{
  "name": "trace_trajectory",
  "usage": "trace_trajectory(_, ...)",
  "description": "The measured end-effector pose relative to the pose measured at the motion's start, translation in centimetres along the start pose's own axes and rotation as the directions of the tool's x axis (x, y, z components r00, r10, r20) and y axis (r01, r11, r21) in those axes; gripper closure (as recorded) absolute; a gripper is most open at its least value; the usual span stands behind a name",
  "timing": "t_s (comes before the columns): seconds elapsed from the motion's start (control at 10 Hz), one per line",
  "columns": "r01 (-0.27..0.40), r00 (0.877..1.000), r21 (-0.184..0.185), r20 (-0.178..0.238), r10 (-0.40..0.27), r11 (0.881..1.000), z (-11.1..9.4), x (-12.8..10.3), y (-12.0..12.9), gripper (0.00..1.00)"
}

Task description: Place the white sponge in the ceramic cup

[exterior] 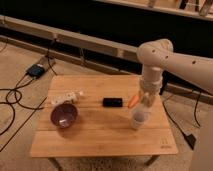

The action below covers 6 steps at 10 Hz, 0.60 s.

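The ceramic cup stands upright on the right side of the bench, near the right edge. The tool hangs right over the cup, well above its rim. I cannot tell if the tool is clenched or let go. A small orange thing lies just beside the tool on the left. A flat black thing lies a bit further left, in the middle of the bench. The purple bowl sits well apart on the left side, and some small white things lie just behind it. The bench is light wood made of planks. It stands on a pale floor. Black cables curl over the floor on the left, near a small dark box. A long pale rail runs behind the bench, and it is dark above it. The big white arm is cut off at the right edge. The tool hides part of the cup's top, so what is inside cannot be seen. The cup is small, plain and white.
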Motion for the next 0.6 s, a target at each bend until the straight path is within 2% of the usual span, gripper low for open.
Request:
trace_trajectory(0.2,0.008,0.999,0.004,-0.049,-0.008,1.000,0.2,0.9,-0.2,1.00)
trace_trajectory(0.3,0.016,0.996,0.010,-0.087,-0.015,1.000,0.3,1.8,-0.3,1.00)
trace_trajectory(0.4,0.024,0.992,0.015,-0.121,-0.022,1.000,0.5,2.5,-0.4,1.00)
trace_trajectory(0.5,0.038,0.983,0.023,-0.179,-0.034,0.999,0.5,3.6,-0.3,1.00)
trace_trajectory(0.6,0.045,0.978,0.027,-0.204,-0.038,0.999,0.6,4.0,-0.3,1.00)
